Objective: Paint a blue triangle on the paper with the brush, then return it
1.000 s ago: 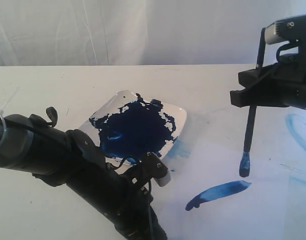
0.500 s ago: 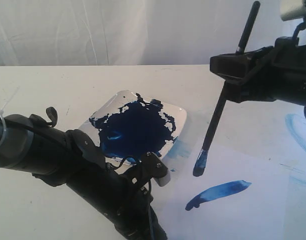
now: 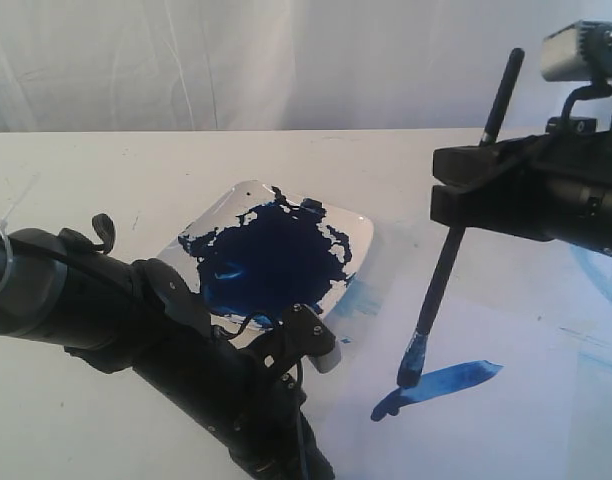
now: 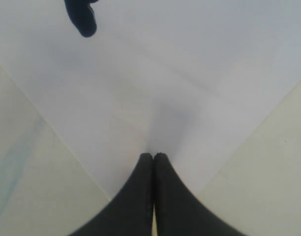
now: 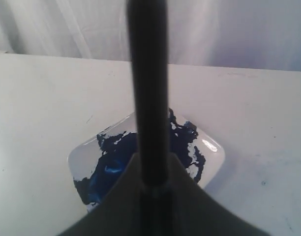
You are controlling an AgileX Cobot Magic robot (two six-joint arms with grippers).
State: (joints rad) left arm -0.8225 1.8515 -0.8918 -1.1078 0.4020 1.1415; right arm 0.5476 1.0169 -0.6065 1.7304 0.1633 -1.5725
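White dish (image 3: 358,232) holds pooled dark blue paint (image 3: 271,258). Right gripper (image 3: 456,192) jaws clamp the brush (image 3: 438,290), tip on paper (image 3: 506,430) beside dish. Left gripper (image 4: 153,156) jaws closed, empty

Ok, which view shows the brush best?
The exterior view: the whole brush shows, handle clamped in the right tool, bristles at the blue stroke on the paper. The right wrist view shows only its blurred handle; the left wrist view, a dark blob that may be its tip.

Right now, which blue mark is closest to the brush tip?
The dark, solid stroke on the paper, right at the brush tip. The pale arc and the faint smear by the dish lie farther off.
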